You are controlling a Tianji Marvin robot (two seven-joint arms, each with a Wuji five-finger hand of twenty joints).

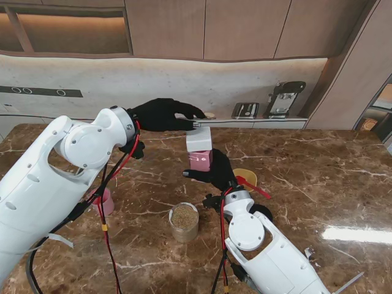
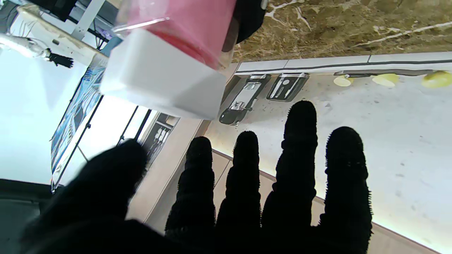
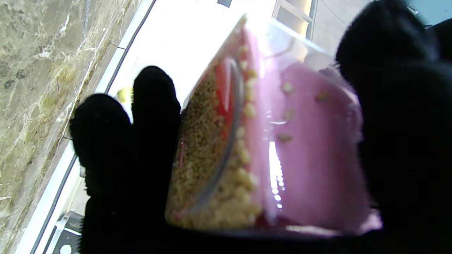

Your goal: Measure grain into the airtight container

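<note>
- Far left, near edge: a pink cup (image 1: 105, 202) peeks out on the marble table (image 1: 318, 177), half hidden behind the big white left arm (image 1: 55, 177).
- The left hand (image 1: 160, 114) reaches out over the far side of the table, black-gloved, fingertips at the lid's far edge. In its wrist view the fingers (image 2: 295, 158) stand straight and slightly apart with nothing between them; whether a fingertip actually touches the lid, I cannot tell.
- Centre, near side: a small round jar (image 1: 184, 222) stands upright on the table, open at the top and filled with brown grain, free of both hands.
- Just beyond it, the airtight container (image 1: 201, 159), clear-walled with pink inside, is off the table with its white lid (image 1: 199, 139) on top.
- The right hand (image 1: 215, 173) has that container: fingers (image 3: 141, 116) pressed on one side, thumb on the other, clamping the wall.
- Its wrist view shows pale grain (image 3: 208, 148) piled against the clear wall inside.
- Right of the hand, a yellow bowl stands on the table, with a red strip beside it that I cannot identify.
- Far right, on the back ledge, two dark gadgets (image 1: 269, 104) sit side by side.
</note>
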